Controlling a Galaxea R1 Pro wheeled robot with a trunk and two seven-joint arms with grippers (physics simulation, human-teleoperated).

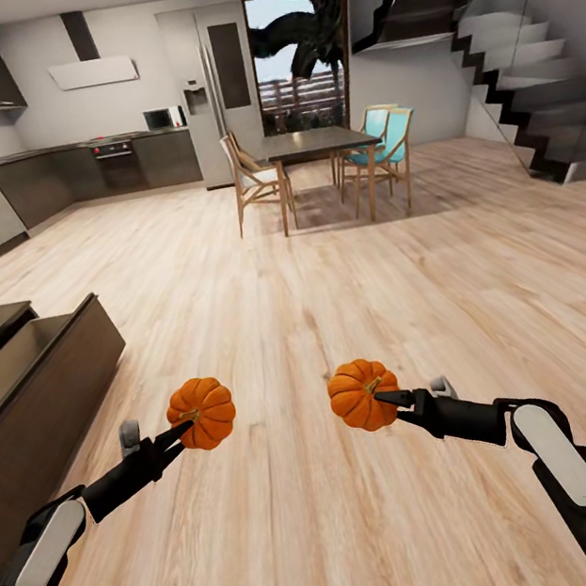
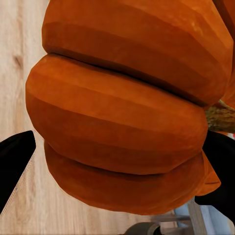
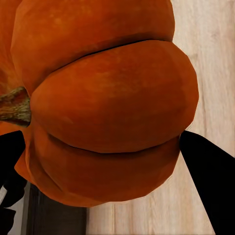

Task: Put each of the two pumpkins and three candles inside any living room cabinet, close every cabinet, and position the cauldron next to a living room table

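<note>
I hold two ribbed orange pumpkins above the wooden floor. My left gripper point(image 1: 185, 432) is shut on the left pumpkin point(image 1: 202, 412), which bulks large in the left wrist view point(image 2: 117, 122) between black fingers point(image 2: 14, 161). My right gripper point(image 1: 385, 399) is shut on the right pumpkin point(image 1: 363, 395); close up in the right wrist view this pumpkin point(image 3: 107, 103) shows its stem, with a black finger point(image 3: 210, 181) beside it. The dark-brown cabinet point(image 1: 33, 394) stands at the left, with what looks like an open drawer point(image 1: 50, 348) on top. Candles, cauldron and coffee table are out of view.
Ahead lies open light-wood floor point(image 1: 327, 268). Further back stand a dining table point(image 1: 316, 146) with wooden and teal chairs point(image 1: 388, 148), a kitchen counter point(image 1: 73, 172) and fridge point(image 1: 212, 92). A dark staircase point(image 1: 525, 82) rises at the right.
</note>
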